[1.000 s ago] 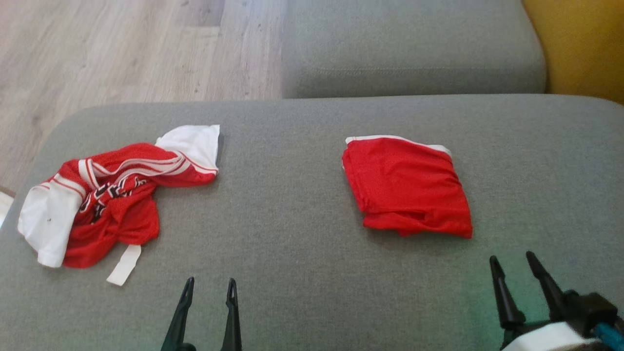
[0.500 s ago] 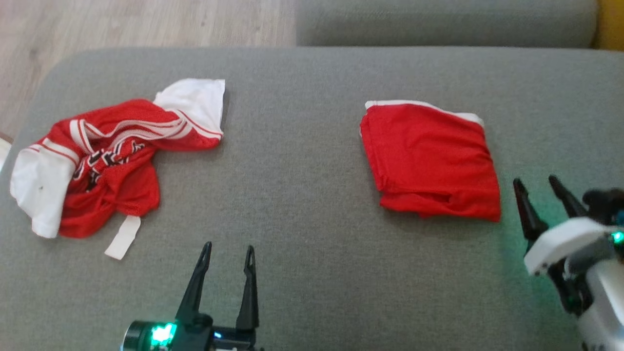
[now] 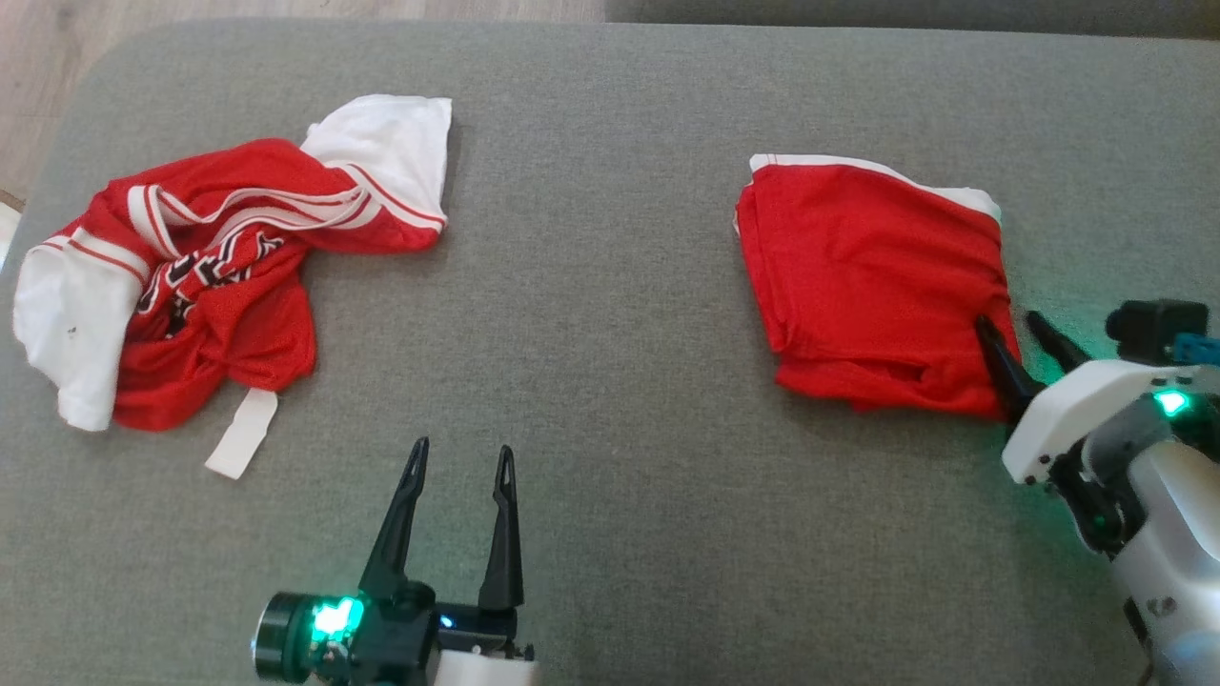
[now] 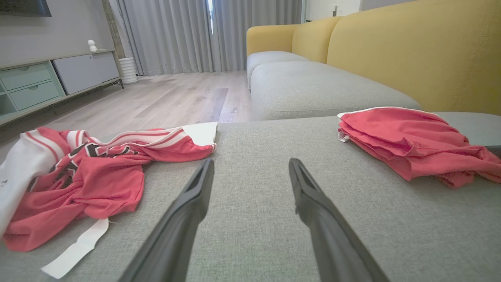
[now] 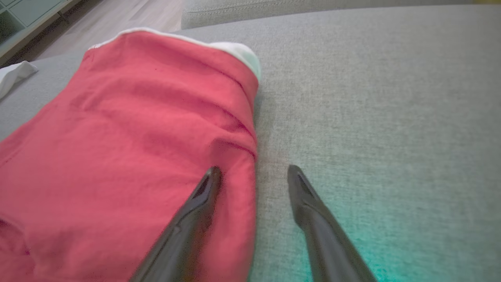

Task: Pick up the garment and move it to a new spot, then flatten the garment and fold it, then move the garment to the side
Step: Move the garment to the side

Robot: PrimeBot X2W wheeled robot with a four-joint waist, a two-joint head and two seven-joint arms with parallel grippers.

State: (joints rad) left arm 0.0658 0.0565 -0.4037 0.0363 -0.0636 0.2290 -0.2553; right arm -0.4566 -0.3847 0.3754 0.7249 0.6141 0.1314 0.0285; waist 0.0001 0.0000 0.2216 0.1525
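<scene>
A folded red garment (image 3: 858,267) with a white edge lies on the right half of the grey cushion (image 3: 610,381). My right gripper (image 3: 1007,321) is at its near right corner. In the right wrist view the gripper (image 5: 253,169) straddles the garment's (image 5: 137,129) right edge, one finger over the red cloth, the other over bare cushion, jaws apart. A crumpled red and white jersey (image 3: 210,276) lies at the left. My left gripper (image 3: 462,446) stands open over bare cushion between the two, also seen in its own wrist view (image 4: 251,160) with nothing between the fingers.
A white strip (image 3: 243,433) trails from the jersey's near side. Wood floor (image 3: 38,57) lies beyond the cushion's left edge. The left wrist view shows a yellow sofa back (image 4: 411,51) behind the folded garment and a low cabinet (image 4: 39,82) across the room.
The head camera has tilted down, so the whole picture shifted. My right gripper has moved forward to the folded garment's right edge and its fingers stand a little closer together.
</scene>
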